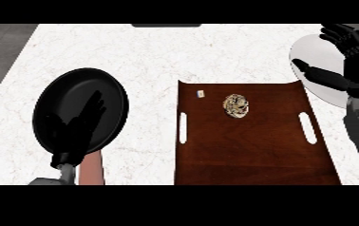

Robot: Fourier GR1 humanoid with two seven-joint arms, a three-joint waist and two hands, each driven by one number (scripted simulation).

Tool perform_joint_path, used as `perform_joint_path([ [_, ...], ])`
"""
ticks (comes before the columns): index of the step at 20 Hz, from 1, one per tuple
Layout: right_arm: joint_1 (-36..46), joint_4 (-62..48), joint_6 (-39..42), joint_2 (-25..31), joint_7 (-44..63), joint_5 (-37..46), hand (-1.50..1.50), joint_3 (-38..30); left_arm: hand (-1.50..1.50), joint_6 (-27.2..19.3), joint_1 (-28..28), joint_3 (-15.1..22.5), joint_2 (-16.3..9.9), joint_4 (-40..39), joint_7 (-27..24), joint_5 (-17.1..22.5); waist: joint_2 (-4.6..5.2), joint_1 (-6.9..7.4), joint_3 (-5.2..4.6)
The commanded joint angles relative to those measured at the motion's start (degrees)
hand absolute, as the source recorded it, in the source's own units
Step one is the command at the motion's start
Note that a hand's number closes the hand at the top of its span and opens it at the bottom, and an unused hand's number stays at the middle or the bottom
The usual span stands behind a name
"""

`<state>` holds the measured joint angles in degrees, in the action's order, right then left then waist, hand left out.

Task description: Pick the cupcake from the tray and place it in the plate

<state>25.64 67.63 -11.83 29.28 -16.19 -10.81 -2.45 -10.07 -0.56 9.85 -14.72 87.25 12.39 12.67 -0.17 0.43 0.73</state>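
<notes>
Counter (140,49) is white marble with faint beige veining, fills most of the view. Dark grey strip of floor or lower surface (14,44) runs past its left edge at top left. Dark slot-shaped fixture (166,25) sits at the counter's far edge, centre. Lighting even; soft shadows.

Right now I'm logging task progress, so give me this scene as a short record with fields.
cupcake: lying on the tray, toward its far side, untouched
tray: brown, slot handles at both sides, centre-right of the counter
plate: white, at the right edge, partly covered by the right hand
right hand: open, over the plate
left hand: open, over the black pan
black pan: left of the tray
progress: cupcake not yet picked
</notes>
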Motion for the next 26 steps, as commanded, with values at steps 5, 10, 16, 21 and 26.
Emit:
perform_joint_path([
  [5, -3.3, 3.0, 5.5, 5.4, 1.0, 3.8, -1.50, 1.8, 0.00, 3.2, 3.2, -0.1, 2.1, -5.2, -2.4, 1.2, 0.19, -0.49, -0.82],
  [10, -3.4, 5.1, 14.7, 13.3, 10.4, 11.1, -1.50, 11.5, 0.00, 0.5, 2.3, 1.4, 3.9, -3.1, -0.4, -0.7, 0.13, -0.53, -0.94],
  [16, -0.6, 13.8, 18.5, 13.9, 23.8, 14.4, -1.50, 16.5, 0.00, 1.7, 0.0, -0.1, 3.0, -4.1, 1.7, -0.6, 0.08, -0.70, -0.83],
  [21, 2.6, 17.3, 15.6, 6.6, 36.3, 20.6, -1.50, 23.4, 0.00, 2.3, -0.5, -0.9, 3.6, -4.8, 0.6, -0.6, 0.23, -0.03, -0.82],
  [26, 4.6, 17.8, 16.8, 3.9, 42.5, 24.3, -1.50, 24.2, 0.00, 2.9, 1.8, 0.1, 4.4, -4.2, -0.1, -1.8, 0.24, 0.07, -0.79],
])
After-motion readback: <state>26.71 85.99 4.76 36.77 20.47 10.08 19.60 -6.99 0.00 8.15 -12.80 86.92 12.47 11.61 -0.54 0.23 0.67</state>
